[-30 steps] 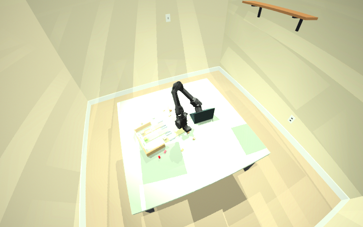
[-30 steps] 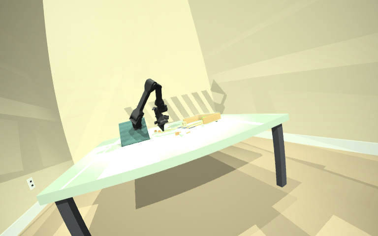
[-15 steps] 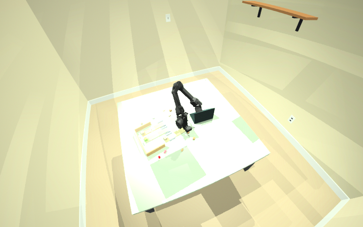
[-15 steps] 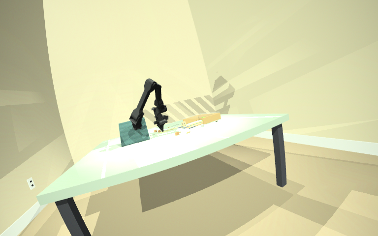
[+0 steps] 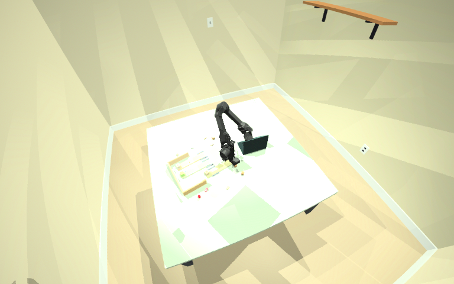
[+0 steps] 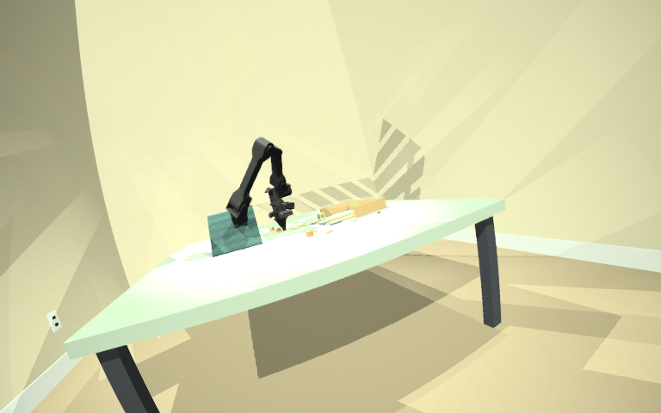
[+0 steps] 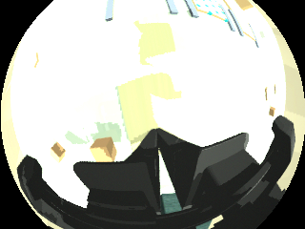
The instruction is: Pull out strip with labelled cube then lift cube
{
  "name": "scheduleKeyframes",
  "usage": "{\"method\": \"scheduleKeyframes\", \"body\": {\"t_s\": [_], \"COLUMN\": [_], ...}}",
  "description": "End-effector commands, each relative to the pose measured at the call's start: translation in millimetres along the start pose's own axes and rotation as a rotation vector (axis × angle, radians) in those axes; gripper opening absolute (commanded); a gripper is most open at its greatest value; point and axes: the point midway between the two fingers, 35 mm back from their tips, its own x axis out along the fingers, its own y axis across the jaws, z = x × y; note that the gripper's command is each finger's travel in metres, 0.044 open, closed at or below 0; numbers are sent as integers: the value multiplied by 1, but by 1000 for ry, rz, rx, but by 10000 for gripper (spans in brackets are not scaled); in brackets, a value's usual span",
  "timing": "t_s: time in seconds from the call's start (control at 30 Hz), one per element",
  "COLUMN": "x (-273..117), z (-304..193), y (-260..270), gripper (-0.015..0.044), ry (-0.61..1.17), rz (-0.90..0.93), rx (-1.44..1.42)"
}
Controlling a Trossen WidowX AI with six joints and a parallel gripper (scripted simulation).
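Observation:
My gripper (image 5: 235, 162) (image 6: 283, 229) (image 7: 158, 131) is shut, its fingertips together with nothing visible between them. It points down low over the table beside the near end of a pale strip (image 5: 220, 168) (image 7: 138, 107). This strip reaches out from the open side of a wooden frame (image 5: 195, 187) (image 6: 369, 207), and a small pale cube (image 5: 207, 173) sits at its frame-side end. Two other pale strips lie inside the frame, with a small cube (image 5: 178, 166) and a greenish cube (image 5: 182, 174) at their far ends. Glare hides the labels and any breaks in the strips.
A dark teal panel (image 5: 253, 145) (image 6: 233, 236) stands by the arm's base. Small wooden blocks (image 5: 242, 173) (image 6: 310, 233) (image 7: 104, 149) lie near the gripper. A red piece (image 5: 198, 196) lies beside the frame. Blue-grey bars (image 7: 110, 10) show at the wrist view's top.

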Motion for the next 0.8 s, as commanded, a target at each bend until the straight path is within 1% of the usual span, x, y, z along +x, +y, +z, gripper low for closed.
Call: {"method": "scheduleKeyframes", "body": {"t_s": [0.0, 0.43, 0.47, 0.6, 0.77], "x": [5, 5, -2, -40, -43], "z": [-11, -11, 0, 3, 3], "y": [-1, -1, 0, 1, 0], "gripper": [0, 0, 0, 0, 0], "ry": [32, 32, 2, 29, 31], "rz": [2, 2, 1, 5, 5], "rx": [-10, -10, -1, -9, -10]}}
